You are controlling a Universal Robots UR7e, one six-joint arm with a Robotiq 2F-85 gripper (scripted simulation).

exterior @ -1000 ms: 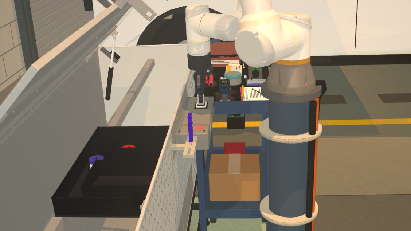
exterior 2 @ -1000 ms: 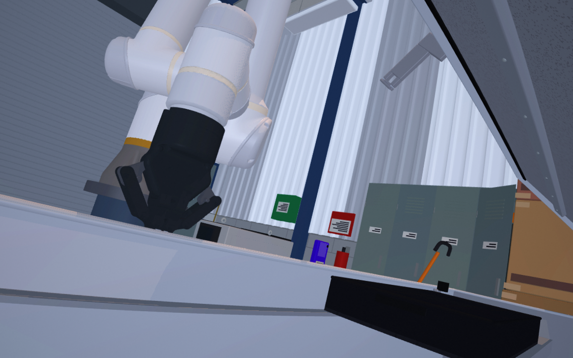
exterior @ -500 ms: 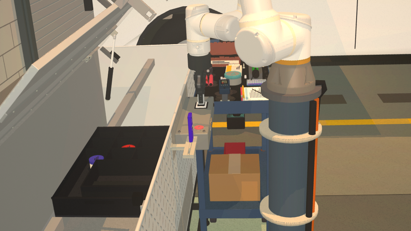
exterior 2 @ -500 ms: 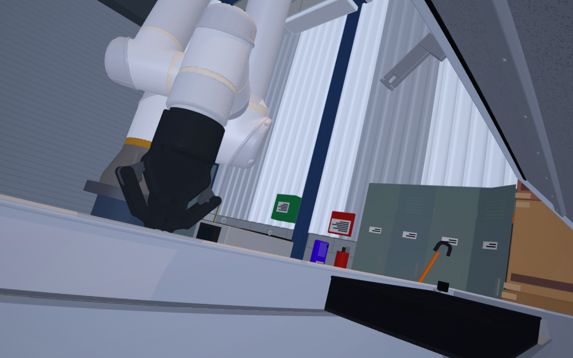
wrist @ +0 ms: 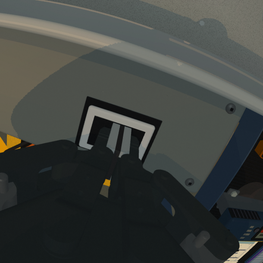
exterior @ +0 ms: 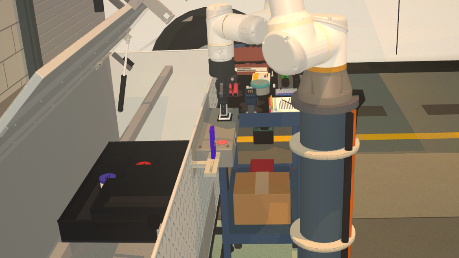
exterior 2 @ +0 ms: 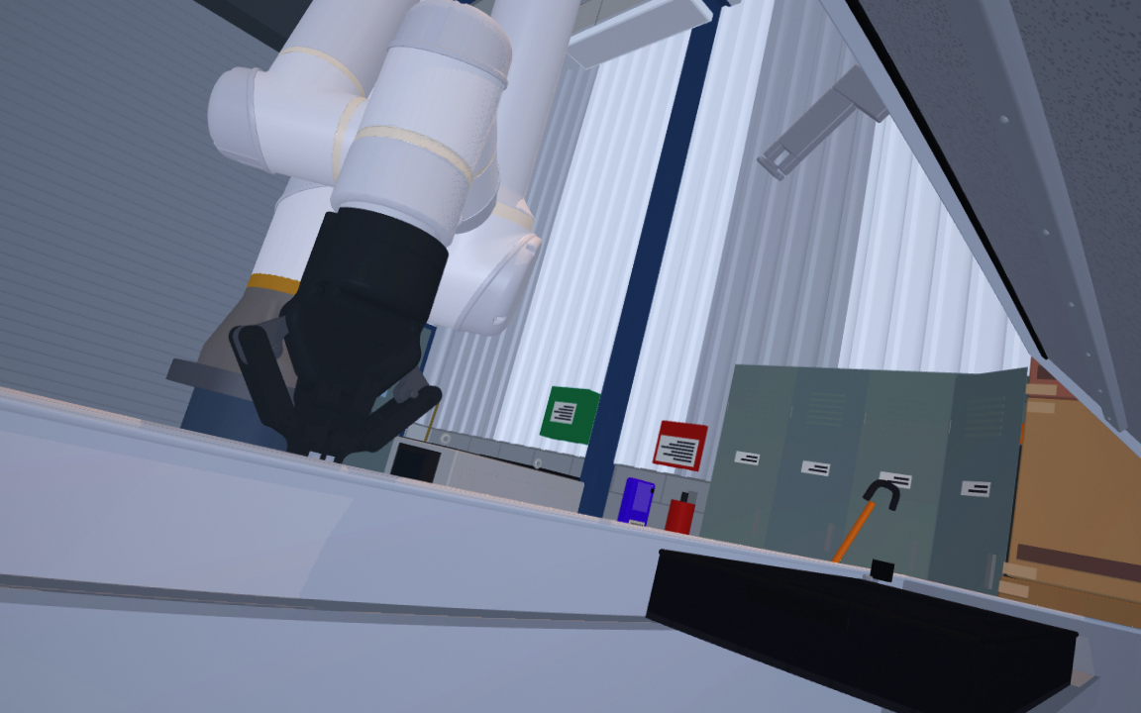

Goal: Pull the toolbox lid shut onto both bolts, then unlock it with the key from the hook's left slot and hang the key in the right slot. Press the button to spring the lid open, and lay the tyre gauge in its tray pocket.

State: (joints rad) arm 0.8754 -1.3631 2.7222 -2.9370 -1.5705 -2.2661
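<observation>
The toolbox lid (exterior: pixel 64 73) stands raised at the left, held up by a gas strut (exterior: pixel 123 75). The black tray (exterior: pixel 122 189) lies inside the box, with a purple-capped item (exterior: pixel 107 178) and a red-capped item (exterior: pixel 143 163) in it. A grey lock box (exterior: pixel 220 136) hangs on the box's front wall. It carries a red button (exterior: pixel 221 142) and a white-framed square button (wrist: pixel 117 127) on top. My gripper (exterior: pixel 224 113) is closed and empty, with its tips on the square button. The purple key (exterior: pixel 212 141) hangs at the hook (exterior: pixel 207 165) below the lock box.
Behind the lock box stands a blue cart (exterior: pixel 266 106) loaded with small tools and papers. A cardboard box (exterior: pixel 261 197) sits on its lower shelf. My own pedestal (exterior: pixel 324 179) rises to the right. A white pegboard (exterior: pixel 189 199) forms the toolbox's front wall.
</observation>
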